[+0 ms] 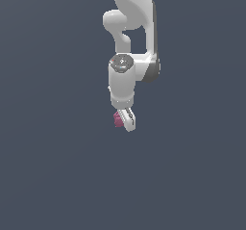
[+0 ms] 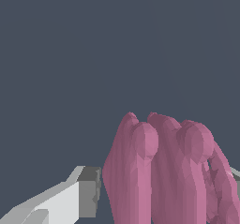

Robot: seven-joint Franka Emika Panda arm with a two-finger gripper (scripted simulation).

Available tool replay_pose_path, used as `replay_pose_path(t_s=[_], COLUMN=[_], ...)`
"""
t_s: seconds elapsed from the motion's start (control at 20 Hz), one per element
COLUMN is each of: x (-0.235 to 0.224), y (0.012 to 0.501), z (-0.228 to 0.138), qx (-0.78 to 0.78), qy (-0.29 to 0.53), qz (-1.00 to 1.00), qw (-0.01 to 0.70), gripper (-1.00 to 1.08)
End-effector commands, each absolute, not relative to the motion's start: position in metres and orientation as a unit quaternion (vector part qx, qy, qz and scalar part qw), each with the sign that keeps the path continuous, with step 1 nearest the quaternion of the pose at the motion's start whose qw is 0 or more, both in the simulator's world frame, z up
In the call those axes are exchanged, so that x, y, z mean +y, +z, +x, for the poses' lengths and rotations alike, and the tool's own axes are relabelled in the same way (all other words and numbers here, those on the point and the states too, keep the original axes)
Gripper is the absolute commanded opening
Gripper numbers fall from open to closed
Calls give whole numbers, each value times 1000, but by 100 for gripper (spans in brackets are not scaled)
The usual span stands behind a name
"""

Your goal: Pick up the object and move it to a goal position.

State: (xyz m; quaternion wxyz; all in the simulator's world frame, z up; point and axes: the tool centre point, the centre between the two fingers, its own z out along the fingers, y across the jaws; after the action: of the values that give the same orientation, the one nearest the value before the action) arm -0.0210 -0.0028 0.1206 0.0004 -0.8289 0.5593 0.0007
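- As seen in the exterior view, going left to right: plain dark grey ground on the view's left, nothing resting on it; the white arm (image 1: 129, 46) hangs down the centre; plain grey again on the view's right.
- No goal marker is visible in either view, so how much travel is left cannot be judged.
- The object (image 1: 117, 120), small and magenta-pink, sits at the tip of the gripper (image 1: 126, 119), showing on the exterior view's left side of it. No shadow or contact line beneath; whether it is off the worktop cannot be confirmed from this angle.
- Wrist view: the lumpy pink object (image 2: 164, 171) fills the space between the fingers (image 2: 79, 190). One finger pad lies just beside its flank; the opposite finger is only a sliver at the frame edge behind the object.
- Finger state: wide apart, closed against the object from both sides as far as the views show. A slight gap at the visible pad cannot be ruled out.
- Judgement: the side-on pinch suits a bumpy top; flatter flanks give the pads better seating.
- Judgement: grasp phase appears done, transport to goal is the step in hand.
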Motion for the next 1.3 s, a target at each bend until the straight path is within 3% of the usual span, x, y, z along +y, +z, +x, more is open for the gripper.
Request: replay_pose_path(t_s=[0.0, 0.7, 1.25], x=[23, 150, 190], y=[136, 210, 234], z=[-33, -85, -99], qx=[559, 559, 560], qy=[1, -1, -1], qz=[-829, -829, -829], qw=[1, 0, 0], gripper=[-100, -100, -100])
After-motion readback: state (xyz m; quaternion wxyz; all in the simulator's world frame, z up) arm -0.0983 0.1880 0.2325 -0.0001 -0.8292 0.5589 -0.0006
